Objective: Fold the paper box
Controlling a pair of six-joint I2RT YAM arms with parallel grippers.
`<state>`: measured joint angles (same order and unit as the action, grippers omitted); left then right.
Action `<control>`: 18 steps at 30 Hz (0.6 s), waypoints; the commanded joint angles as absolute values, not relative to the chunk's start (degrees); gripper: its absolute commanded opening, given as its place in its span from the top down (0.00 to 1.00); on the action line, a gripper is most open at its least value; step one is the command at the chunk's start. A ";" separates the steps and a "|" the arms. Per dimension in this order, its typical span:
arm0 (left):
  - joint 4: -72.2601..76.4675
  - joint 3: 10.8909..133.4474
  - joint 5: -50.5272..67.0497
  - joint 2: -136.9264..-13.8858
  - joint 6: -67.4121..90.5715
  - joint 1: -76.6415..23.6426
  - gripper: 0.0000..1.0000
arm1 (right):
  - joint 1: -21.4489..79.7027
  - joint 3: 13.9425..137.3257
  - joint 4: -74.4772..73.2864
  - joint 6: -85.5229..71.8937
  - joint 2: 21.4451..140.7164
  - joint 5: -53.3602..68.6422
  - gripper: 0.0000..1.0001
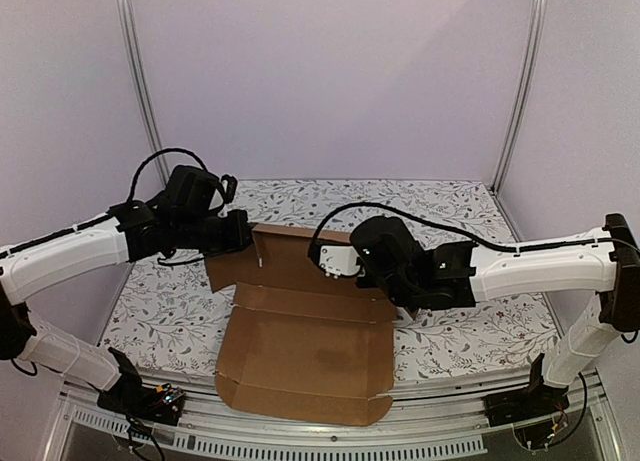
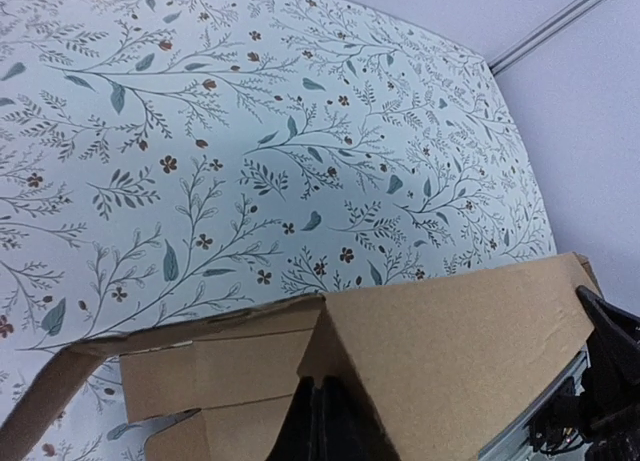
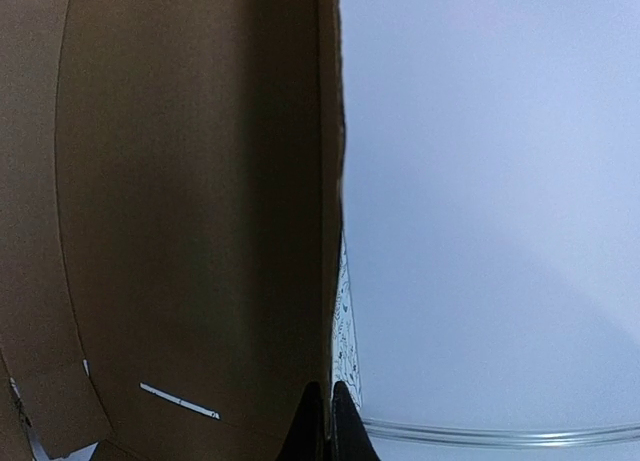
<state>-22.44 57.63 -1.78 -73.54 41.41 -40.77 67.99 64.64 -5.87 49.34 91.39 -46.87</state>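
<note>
One box, floral table, lilac walls.

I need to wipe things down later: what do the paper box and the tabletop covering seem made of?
The paper box looks like plain brown cardboard, matte and unprinted: dull fibrous face, creased folds, cut slots. The tabletop covering looks like a smooth floral-printed sheet, perhaps vinyl or paper; its flat look leaves that open.

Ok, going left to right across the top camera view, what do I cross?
White left arm link → black left gripper → raised panel of the brown corrugated cardboard box → right gripper → white right arm link.
</note>
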 commanded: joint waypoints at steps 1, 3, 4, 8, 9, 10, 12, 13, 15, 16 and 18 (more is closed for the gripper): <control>-25.43 55.06 -5.50 -70.66 41.05 -41.66 1.00 | 68.41 63.20 -3.05 49.26 91.74 -47.79 1.00; -26.70 53.64 -6.27 -69.46 41.20 -41.66 1.00 | 68.03 63.35 -2.86 49.42 92.50 -48.49 1.00; -27.08 52.83 -6.62 -68.68 41.45 -41.66 1.00 | 67.92 63.53 -2.82 49.33 92.71 -48.78 1.00; -28.53 48.58 -8.94 -64.46 42.36 -41.66 1.00 | 67.37 64.02 -3.33 48.25 92.67 -48.05 1.00; -28.78 47.55 -9.48 -63.20 42.45 -41.66 1.00 | 66.96 64.33 -4.18 47.80 92.51 -47.40 1.00; -28.87 46.36 -10.15 -61.72 42.50 -41.66 1.00 | 66.45 64.72 -5.43 47.39 92.27 -46.74 1.00; -28.81 44.34 -10.75 -58.52 42.50 -41.66 1.00 | 65.42 65.83 -7.78 46.31 92.03 -45.21 1.00; -28.69 43.32 -10.51 -57.38 42.62 -41.66 1.00 | 64.91 66.03 -8.06 45.97 91.99 -44.56 1.00; -27.65 41.22 -9.84 -55.71 43.03 -41.66 0.99 | 63.98 66.75 -8.70 45.96 92.00 -43.29 1.00; -26.80 40.06 -9.57 -55.23 43.26 -41.66 0.99 | 63.46 67.19 -9.12 46.00 92.21 -42.70 1.00; -25.64 38.23 -9.18 -55.39 43.93 -41.66 0.98 | 62.27 68.72 -11.44 45.61 93.30 -41.11 1.00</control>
